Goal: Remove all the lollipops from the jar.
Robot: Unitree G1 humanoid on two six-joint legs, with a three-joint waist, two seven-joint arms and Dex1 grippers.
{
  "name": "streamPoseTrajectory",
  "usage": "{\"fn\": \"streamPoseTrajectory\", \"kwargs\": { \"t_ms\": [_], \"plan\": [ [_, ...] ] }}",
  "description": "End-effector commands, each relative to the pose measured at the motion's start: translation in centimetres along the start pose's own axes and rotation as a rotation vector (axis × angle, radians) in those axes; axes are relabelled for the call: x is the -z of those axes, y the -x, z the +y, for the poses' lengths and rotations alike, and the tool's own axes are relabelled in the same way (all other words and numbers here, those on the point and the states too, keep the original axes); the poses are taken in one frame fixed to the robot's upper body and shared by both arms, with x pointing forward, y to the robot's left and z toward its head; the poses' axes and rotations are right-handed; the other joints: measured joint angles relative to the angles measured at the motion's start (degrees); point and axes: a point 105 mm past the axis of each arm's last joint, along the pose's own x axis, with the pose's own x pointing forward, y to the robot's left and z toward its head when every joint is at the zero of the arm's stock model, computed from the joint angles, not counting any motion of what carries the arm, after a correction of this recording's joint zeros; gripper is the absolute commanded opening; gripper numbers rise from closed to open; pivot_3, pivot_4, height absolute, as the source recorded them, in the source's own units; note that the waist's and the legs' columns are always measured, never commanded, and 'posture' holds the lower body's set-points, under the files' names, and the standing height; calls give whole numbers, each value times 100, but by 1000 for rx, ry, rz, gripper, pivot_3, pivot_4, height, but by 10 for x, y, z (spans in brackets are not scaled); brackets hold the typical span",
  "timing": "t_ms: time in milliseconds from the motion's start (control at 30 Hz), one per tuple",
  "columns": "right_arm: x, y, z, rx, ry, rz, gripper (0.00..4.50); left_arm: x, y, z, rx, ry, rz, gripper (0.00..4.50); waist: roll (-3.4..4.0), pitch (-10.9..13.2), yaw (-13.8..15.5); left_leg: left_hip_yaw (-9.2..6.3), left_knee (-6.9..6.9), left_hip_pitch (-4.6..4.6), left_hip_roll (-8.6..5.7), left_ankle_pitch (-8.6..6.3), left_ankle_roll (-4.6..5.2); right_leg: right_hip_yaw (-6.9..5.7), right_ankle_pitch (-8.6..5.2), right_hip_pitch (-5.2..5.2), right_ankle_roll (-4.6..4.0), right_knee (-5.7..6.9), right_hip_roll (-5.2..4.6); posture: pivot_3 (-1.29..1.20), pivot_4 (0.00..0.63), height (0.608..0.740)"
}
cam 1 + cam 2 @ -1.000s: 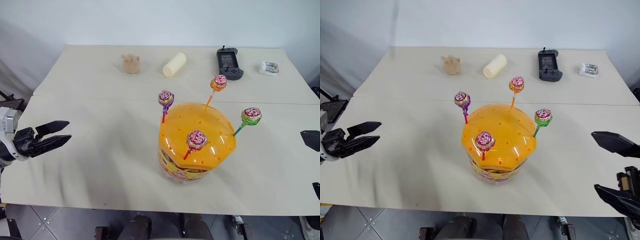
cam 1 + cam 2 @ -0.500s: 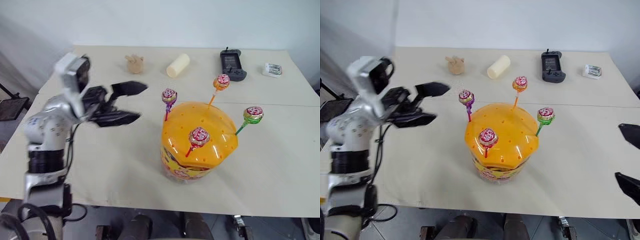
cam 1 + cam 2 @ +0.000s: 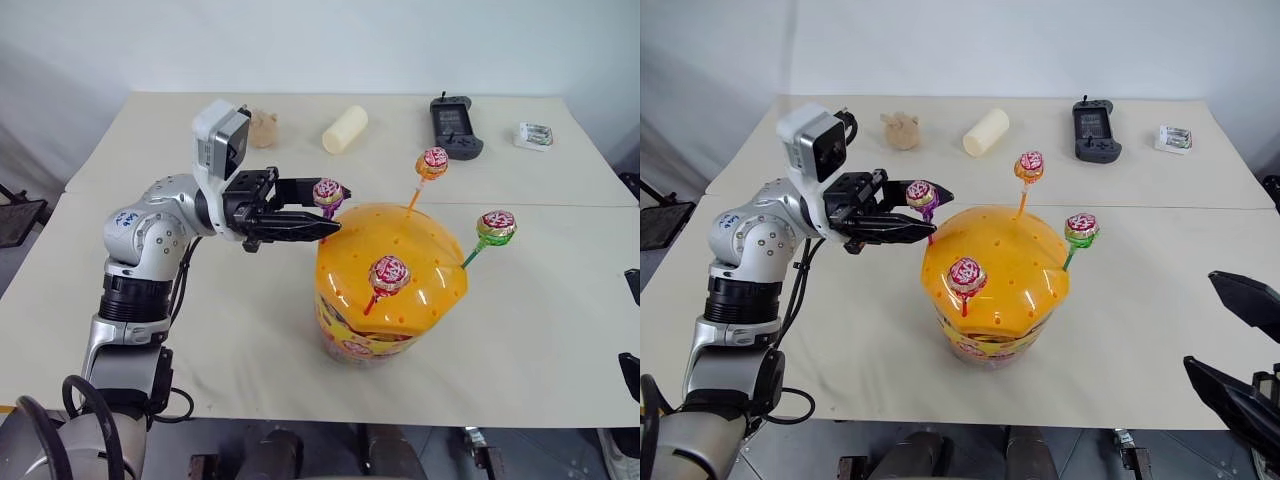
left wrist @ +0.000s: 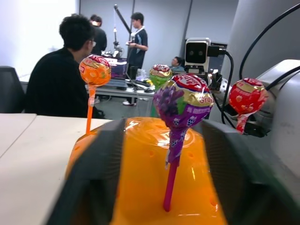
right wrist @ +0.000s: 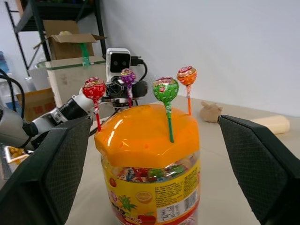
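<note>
We see the jar (image 3: 390,285), a large translucent orange domed plastic container dotted with small holes, standing on the cream worktop (image 3: 230,320), with a colourful printed label round its clear base and wrapped sweets inside. Four lollipops, round sweets in differently coloured wrappers on thin plastic sticks, are stuck in its dome: the purple-stick lollipop (image 3: 329,194), the orange-stick lollipop (image 3: 432,161), the green-stick lollipop (image 3: 497,224) and the red-stick lollipop (image 3: 388,273).

Our left end effector (image 3: 318,208), with its two black fingers, is at the purple-stick lollipop; the fingers stand either side of its stick and head with gaps visible, so we read them as parted and not yet clamped. The jar's dome lies just below and beyond that end effector. A second ago this arm hung far off at the worktop's left edge; it has swung across to the jar.

Our right end effector (image 5: 150,154) is wide open, the jar framed between its fingers but well apart from them.
</note>
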Motion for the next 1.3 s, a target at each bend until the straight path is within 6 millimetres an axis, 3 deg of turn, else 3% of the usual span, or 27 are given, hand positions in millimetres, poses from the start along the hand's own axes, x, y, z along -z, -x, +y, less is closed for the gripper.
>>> {"fn": "streamPoseTrajectory", "kwargs": {
  "t_ms": [33, 167, 300, 400, 467, 533, 600, 667, 800, 933, 1067, 1167, 1300],
  "plan": [
    [-6, -3, 4, -9, 32, -20, 4500, -15, -3, -8, 64, -23, -35, 1094, 0, 0, -1, 0, 0, 0, 1, -1, 0, 0, 0, 0, 0, 0, 0, 0, 150, 740],
    [-6, -5, 1, -16, 29, -29, 4500, -37, 3, -15, 84, 6, -166, 28, 0, 0, -10, 0, 0, 0, 5, -3, -1, 1, 0, -1, -1, -2, 1, 0, 150, 740],
    [-9, -10, -5, -31, 21, -61, 4500, -74, 18, -3, -13, 8, -387, 28, -1, 1, 10, -1, 5, 0, 8, -4, -3, -1, 0, 0, -2, -1, 2, 0, 150, 740],
    [-11, -18, -9, -69, 10, -90, 4500, -88, 53, 14, -233, 25, -469, 28, 0, 0, -33, 1, 5, 2, 10, -4, -5, 1, 0, -1, -2, 2, 2, 0, 150, 740],
    [-11, -23, -10, -100, 6, -98, 4500, -75, 81, 23, -426, 40, -394, 28, 2, -1, -52, 12, 4, 8, 19, -8, -11, 12, 1, -6, -4, 6, 3, 0, 150, 740],
    [-10, -29, -9, -145, 3, -98, 4500, -42, 118, 26, -655, 80, -191, 28, 4, -2, -81, 15, 1, 4, 27, -10, -19, 14, 0, -22, -10, 13, 8, 0, 150, 740],
    [-7, -33, -7, -193, 5, -86, 4500, -18, 160, 19, -847, 157, -100, 28, 4, -2, -88, 34, -6, 2, 31, -14, -28, 31, -8, -51, -25, 41, 9, 0, 150, 740],
    [-3, -38, -3, -281, 19, -53, 4500, 17, 224, -8, -1145, 261, 30, 28, -1, 0, -89, 47, -7, -9, 33, -15, -29, 28, -12, -81, -33, 60, 10, 0, 150, 740],
    [5, -42, 5, -403, 44, 18, 4500, 57, 278, -59, -1400, 375, 217, 28, -17, 5, -37, 55, -7, -13, 41, -20, -28, 26, -14, -84, -37, 57, 9, 0, 150, 740],
    [17, -40, 11, -505, 73, 105, 4500, 84, 301, -94, -1508, 456, 368, 28, -24, 0, 144, 59, 1, -15, 35, -28, -15, 23, -14, -76, -36, 51, 3, 0, 150, 740],
    [22, -40, 13, -553, 87, 137, 4500, 97, 309, -108, -1569, 522, 371, 28, -24, -1, 231, 64, 4, -13, 38, -30, -14, 24, -14, -73, -36, 53, -1, 0, 150, 740],
    [28, -37, 15, -576, 101, 174, 4500, 107, 326, -117, -1675, 564, 447, 807, -22, -3, 227, 70, 1, -6, 44, -31, -16, 28, -14, -74, -36, 58, 5, 0, 150, 740],
    [27, -37, 14, -553, 104, 162, 4500, 94, 318, -110, -1611, 502, 371, 1969, -9, -7, 194, 80, 0, 2, 45, -31, -18, 35, -12, -74, -40, 68, 5, 0, 150, 740]
  ]
}}
